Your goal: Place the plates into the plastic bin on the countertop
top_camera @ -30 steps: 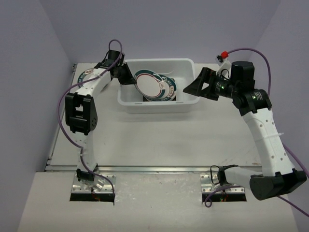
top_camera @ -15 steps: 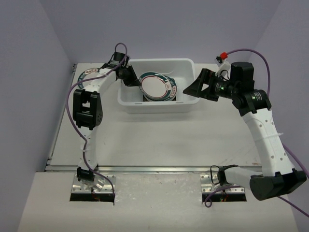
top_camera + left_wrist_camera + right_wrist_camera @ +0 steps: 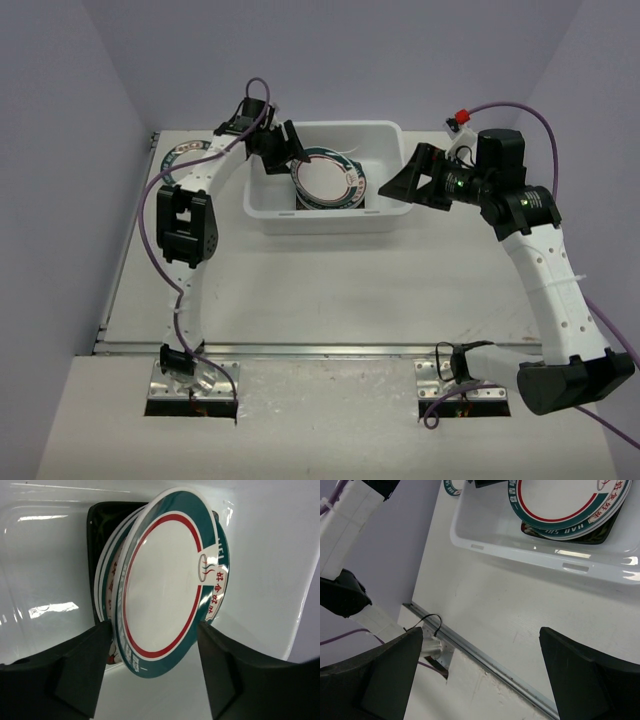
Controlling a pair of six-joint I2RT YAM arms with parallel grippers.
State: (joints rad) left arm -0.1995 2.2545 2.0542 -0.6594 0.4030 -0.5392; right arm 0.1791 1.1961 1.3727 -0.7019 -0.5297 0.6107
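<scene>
The white plastic bin (image 3: 268, 208) stands at the back of the countertop (image 3: 330, 285). Inside it lies a stack of plates (image 3: 326, 180): on top is a round white plate (image 3: 160, 585) with a teal rim, a red ring and red characters. More round plates and a black square plate (image 3: 99, 527) lie underneath. My left gripper (image 3: 287, 150) hovers open over the bin's left part, and the top plate's near rim lies loose between its fingers (image 3: 75, 675). My right gripper (image 3: 402, 181) hangs open beside the bin's right end, holding nothing. One more teal-rimmed plate (image 3: 178, 155) rests on the countertop left of the bin, partly under my left arm.
A metal rail (image 3: 330, 350) runs along the countertop's near edge by the arm bases. Purple-grey walls close in the left, back and right sides. The right wrist view shows the bin (image 3: 520, 555), the rail (image 3: 490, 664) and the left arm's base (image 3: 350, 600).
My left gripper swung right over the bin and opened, letting go of the round plate, which leans tilted on the stack. The right arm has not moved.
</scene>
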